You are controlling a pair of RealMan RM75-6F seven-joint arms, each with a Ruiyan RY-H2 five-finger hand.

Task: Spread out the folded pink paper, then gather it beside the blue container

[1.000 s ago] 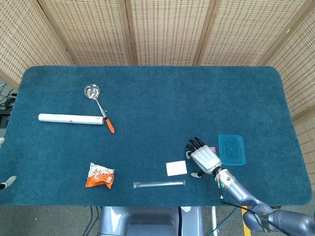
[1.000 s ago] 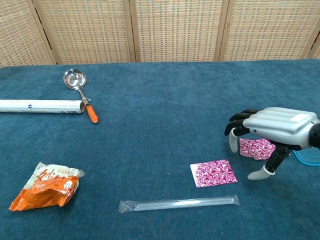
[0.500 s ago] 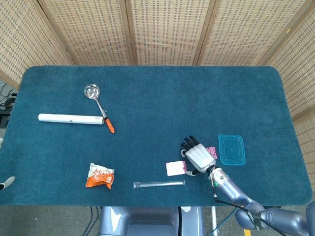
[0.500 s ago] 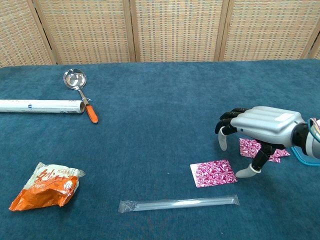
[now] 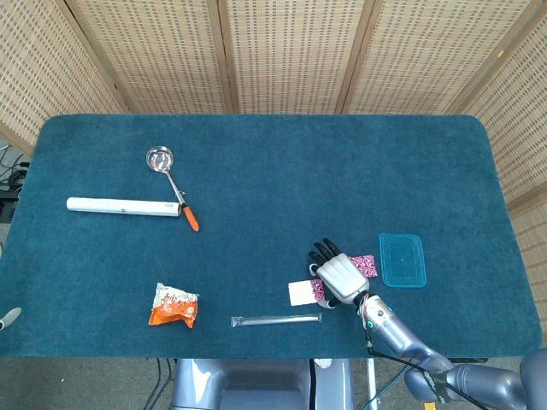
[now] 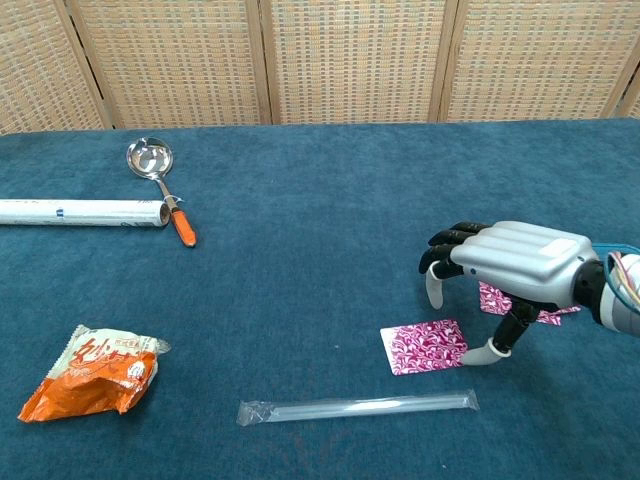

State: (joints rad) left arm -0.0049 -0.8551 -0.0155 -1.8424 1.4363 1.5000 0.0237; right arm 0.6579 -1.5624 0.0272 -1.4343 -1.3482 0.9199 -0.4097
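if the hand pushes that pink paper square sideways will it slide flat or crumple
The pink paper looks thin and lies flat on fuzzy blue cloth, so it would probably drag and buckle rather than glide. It seems very light; the right hand, fingers spread above, could easily shift it.

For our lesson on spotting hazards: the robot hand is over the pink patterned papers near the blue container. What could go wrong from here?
1. The right robot hand hovers over the square pink patterned paper, its thumb tip near the paper's edge; a press may slide the sheet on the blue cloth-covered table rather than grip it.
2. A second pink patterned piece lies partly hidden under the hand and could be dragged away from the flat blue plastic container.
3. The clear plastic tube lies close and could be knocked.
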